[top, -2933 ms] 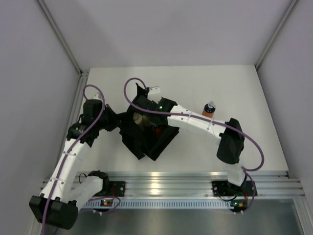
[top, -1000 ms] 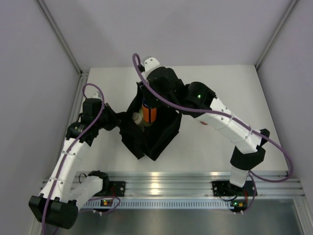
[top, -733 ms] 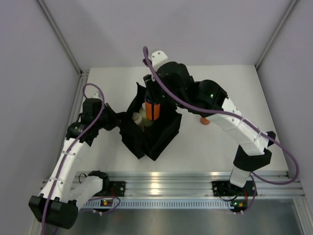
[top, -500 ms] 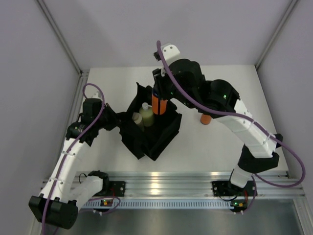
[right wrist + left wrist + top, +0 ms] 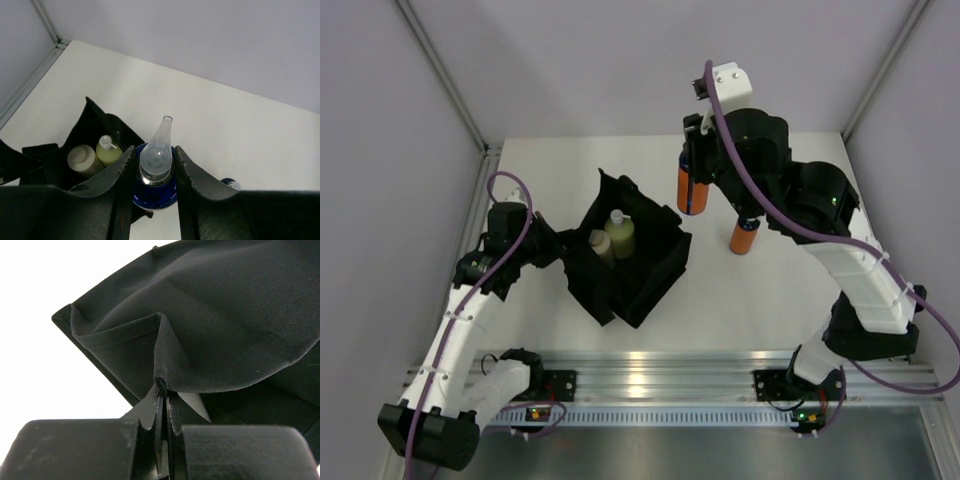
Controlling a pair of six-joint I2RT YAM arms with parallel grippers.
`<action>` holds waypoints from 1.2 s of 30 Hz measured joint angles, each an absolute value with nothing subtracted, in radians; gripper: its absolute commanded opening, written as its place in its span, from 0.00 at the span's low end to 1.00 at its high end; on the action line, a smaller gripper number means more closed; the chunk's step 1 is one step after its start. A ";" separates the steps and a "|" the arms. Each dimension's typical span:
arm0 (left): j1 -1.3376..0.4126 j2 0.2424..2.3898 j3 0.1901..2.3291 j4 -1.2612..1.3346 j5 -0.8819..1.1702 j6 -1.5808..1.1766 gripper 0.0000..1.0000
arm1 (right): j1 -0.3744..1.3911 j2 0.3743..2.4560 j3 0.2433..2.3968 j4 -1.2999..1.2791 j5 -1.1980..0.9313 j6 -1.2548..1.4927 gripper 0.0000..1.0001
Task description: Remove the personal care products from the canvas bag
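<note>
At the left, the left gripper (image 5: 162, 385) is pinched shut on a fold of the canvas bag (image 5: 640, 280), which sits left of the middle of the table (image 5: 550, 165). Inside stand the beige bottle (image 5: 599, 243) and the yellow-green bottle (image 5: 619, 233). Toward the far edge the right gripper (image 5: 154, 157) clasps an orange bottle (image 5: 692, 190) aloft, clear of the bag; the other orange bottle (image 5: 744, 236) stands just right.
</note>
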State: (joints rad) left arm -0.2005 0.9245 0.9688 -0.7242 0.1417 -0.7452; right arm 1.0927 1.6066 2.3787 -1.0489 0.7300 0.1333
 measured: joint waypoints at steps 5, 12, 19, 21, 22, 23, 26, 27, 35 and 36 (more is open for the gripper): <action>-0.200 0.925 0.969 -0.725 0.142 -0.743 0.00 | 1.028 1.559 2.355 -1.044 0.756 0.133 0.00; -0.200 0.925 0.969 -0.726 0.142 -0.733 0.00 | 0.880 1.448 2.212 -1.044 0.759 0.133 0.00; -0.201 0.926 0.974 -0.731 0.141 -0.726 0.00 | 0.675 1.307 1.935 -1.020 0.717 0.134 0.00; -0.203 0.926 0.978 -0.735 0.141 -0.723 0.00 | 0.623 1.275 1.866 -1.005 0.700 0.135 0.00; -0.205 0.927 0.980 -0.736 0.140 -0.722 0.00 | 0.607 1.265 1.843 -1.002 0.694 0.135 0.00; -0.207 0.928 0.982 -0.736 0.139 -0.720 0.00 | 0.582 1.249 1.803 -0.979 0.684 0.135 0.00; -0.214 0.934 0.987 -0.740 0.135 -0.713 0.00 | 0.523 1.208 1.703 -0.932 0.654 0.141 0.00; -0.216 0.936 0.990 -0.742 0.133 -0.712 0.00 | 0.508 1.196 1.674 -0.918 0.646 0.142 0.00; -0.231 0.948 1.018 -0.765 0.114 -0.703 0.00 | 0.341 1.072 1.344 -0.720 0.552 0.154 0.00; -0.231 0.950 1.021 -0.768 0.112 -0.702 0.00 | 0.323 1.059 1.305 -0.697 0.542 0.154 0.00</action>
